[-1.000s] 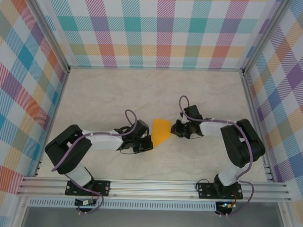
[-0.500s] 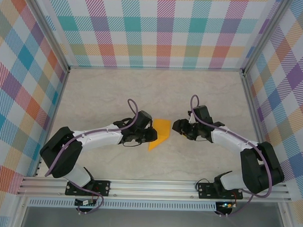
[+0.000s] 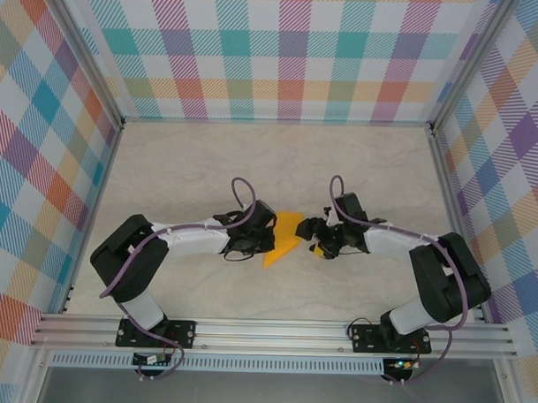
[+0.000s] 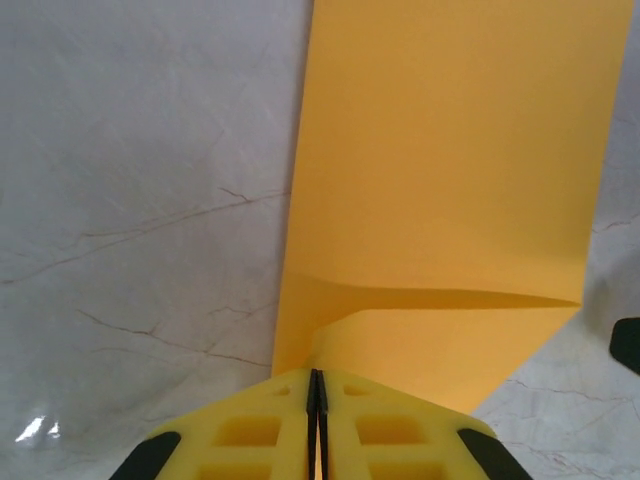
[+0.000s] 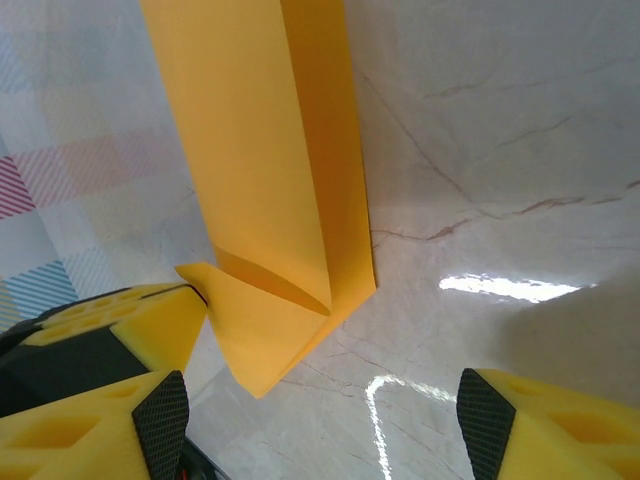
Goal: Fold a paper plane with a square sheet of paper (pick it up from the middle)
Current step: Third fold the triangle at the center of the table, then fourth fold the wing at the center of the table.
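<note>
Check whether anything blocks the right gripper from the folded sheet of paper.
Nothing visible does. The right gripper stands open, with bare table up to the sheet of paper; the left gripper pinches its opposite side.

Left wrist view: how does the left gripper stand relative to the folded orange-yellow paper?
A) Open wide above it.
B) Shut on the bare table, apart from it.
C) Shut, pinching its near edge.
C: the left gripper is shut, jaws pressed together, and the lifted near edge of the folded paper runs up between them.

The orange-yellow paper (image 3: 286, 230) lies folded, tapering to one pointed corner
</note>
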Controlling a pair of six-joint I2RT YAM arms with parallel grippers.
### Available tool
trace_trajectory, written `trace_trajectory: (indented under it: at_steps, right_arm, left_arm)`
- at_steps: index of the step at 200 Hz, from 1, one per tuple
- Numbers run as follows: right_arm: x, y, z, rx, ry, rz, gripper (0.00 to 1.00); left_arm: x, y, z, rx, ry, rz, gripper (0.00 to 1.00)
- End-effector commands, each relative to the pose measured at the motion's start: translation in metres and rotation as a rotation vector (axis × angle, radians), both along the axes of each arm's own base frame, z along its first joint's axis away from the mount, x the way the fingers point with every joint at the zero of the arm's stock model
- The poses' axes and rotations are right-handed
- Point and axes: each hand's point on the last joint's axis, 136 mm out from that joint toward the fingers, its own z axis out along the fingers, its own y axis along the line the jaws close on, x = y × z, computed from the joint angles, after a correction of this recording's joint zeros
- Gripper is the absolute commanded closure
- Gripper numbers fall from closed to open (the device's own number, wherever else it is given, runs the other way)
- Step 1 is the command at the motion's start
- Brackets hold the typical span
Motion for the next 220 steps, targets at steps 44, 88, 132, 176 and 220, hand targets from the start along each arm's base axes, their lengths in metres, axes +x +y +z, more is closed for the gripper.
trace_trajectory:
  at_steps: [44, 88, 132, 176, 220]
  right_arm:
    - [0.007, 0.032, 0.001, 0.07, 0.017, 0.051, 0.37]
    - [0.008, 0.041, -0.002, 0.092, 0.024, 0.072, 0.49]
    - [0.01, 0.044, 0.002, 0.112, -0.001, 0.087, 0.58]
    - [0.012, 0.052, 0.006, 0.159, -0.03, 0.126, 0.68]
    - [0.008, 0.054, 0.002, 0.177, -0.034, 0.161, 0.7]
  left_arm:
    - [0.0, 0.006, -0.014, 0.025, 0.013, 0.049, 0.9]
    - [-0.001, 0.007, -0.017, 0.037, 0.021, 0.05, 0.9]
    - [-0.001, 0.008, -0.015, 0.038, 0.022, 0.051, 0.9]
    - [-0.001, 0.009, -0.018, 0.049, 0.026, 0.048, 0.9]
    - [-0.001, 0.011, -0.018, 0.059, 0.027, 0.052, 0.9]
